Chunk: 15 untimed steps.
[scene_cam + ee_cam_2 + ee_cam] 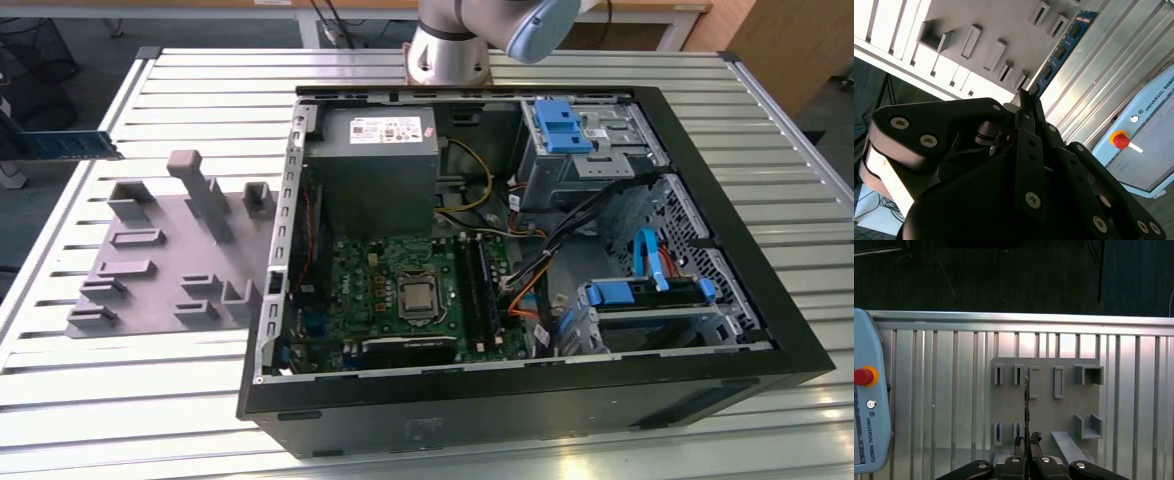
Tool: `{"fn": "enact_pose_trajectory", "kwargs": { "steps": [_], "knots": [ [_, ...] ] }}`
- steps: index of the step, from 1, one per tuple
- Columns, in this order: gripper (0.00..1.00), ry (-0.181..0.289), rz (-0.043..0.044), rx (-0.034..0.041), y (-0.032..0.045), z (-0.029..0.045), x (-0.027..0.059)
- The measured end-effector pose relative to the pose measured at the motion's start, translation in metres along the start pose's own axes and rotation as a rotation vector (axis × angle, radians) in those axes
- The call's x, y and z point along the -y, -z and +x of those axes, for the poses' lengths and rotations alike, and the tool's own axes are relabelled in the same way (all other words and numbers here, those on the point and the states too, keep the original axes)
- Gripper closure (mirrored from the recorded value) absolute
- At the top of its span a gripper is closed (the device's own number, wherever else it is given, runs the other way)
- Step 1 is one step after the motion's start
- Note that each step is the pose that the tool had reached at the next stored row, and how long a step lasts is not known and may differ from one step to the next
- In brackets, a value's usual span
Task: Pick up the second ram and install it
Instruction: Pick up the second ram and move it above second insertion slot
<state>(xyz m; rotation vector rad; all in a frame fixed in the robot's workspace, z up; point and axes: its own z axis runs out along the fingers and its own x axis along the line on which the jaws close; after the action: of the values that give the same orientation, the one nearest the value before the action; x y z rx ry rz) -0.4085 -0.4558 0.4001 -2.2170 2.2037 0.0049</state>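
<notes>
A table (160, 420) of pale ribbed aluminium slats carries everything, and the first wrist view shows a dark floor (1004, 275) past its edge. A black metal computer case (534, 410) lies open towards the table's edge at the exterior view's right. Inside it are a green motherboard (387, 280), a grey boxy power supply (374, 160) with a white printed label (387, 128), and bright blue plastic clips (558, 125). The pale arm base (447, 50) stands at the table's far edge behind the case.

Just beside the case, on the exterior view's left, lies a flat matte grey fixture plate (160, 290) with raised rectangular slots and blocks. In the first wrist view a light blue teach pendant (869, 440) rests on the slats. It has a round red button (863, 376) and dark print along its side.

The black hinged gripper (1024, 102) has its fingers closed tight on one end of the second ram (1064, 47), a long, thin blue-green circuit board with dark chips. The first wrist view shows the stick edge-on as a thin line (1026, 400) running out from the gripper (1027, 440) over the plate (1046, 415). In the exterior view the stick (74, 146) hangs in the air by the table's edge on that view's left, well apart from the case.
</notes>
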Motion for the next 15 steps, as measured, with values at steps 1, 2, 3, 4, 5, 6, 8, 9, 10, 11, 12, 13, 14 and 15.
{"fn": "enact_pose_trajectory", "kwargs": {
  "steps": [1, 2, 3, 4, 5, 6, 8, 9, 10, 11, 12, 13, 14, 15],
  "knots": [
    [0.86, 0.0, -0.0001, 0.0, 0.0001, 0.0, 0.0],
    [0.86, 0.0, -0.0003, -0.0001, 0.0002, -0.0001, 0.0007],
    [0.86, 0.0, -0.0003, -0.0001, 0.0002, 0.0, 0.0023],
    [0.86, 0.0, -0.0001, 0.0, 0.0, 0.0, 0.0047],
    [0.86, 0.0, 0.0, 0.0, 0.0, 0.0001, 0.0078],
    [0.86, 0.0, -0.0001, 0.0, 0.0, 0.0001, 0.0115],
    [0.86, 0.0, -0.0001, 0.0, -0.0001, 0.0001, 0.0191],
    [0.86, 0.0, 0.0, 0.0001, -0.0003, 0.0002, 0.0236],
    [0.86, 0.0, 0.0, 0.0001, -0.0003, 0.0002, 0.0279],
    [0.86, 0.0, 0.0, 0.0001, -0.0003, 0.0002, 0.0324],
    [0.86, 0.0, 0.0, 0.0, -0.0004, 0.0002, 0.0373],
    [0.86, 0.0, 0.0, 0.0001, -0.0004, 0.0003, 0.0418],
    [0.86, 0.0, 0.0, 0.0001, -0.0005, 0.0003, 0.0464],
    [0.86, 0.0, -0.0001, 0.0, -0.0005, 0.0003, 0.0508]
  ]
}}
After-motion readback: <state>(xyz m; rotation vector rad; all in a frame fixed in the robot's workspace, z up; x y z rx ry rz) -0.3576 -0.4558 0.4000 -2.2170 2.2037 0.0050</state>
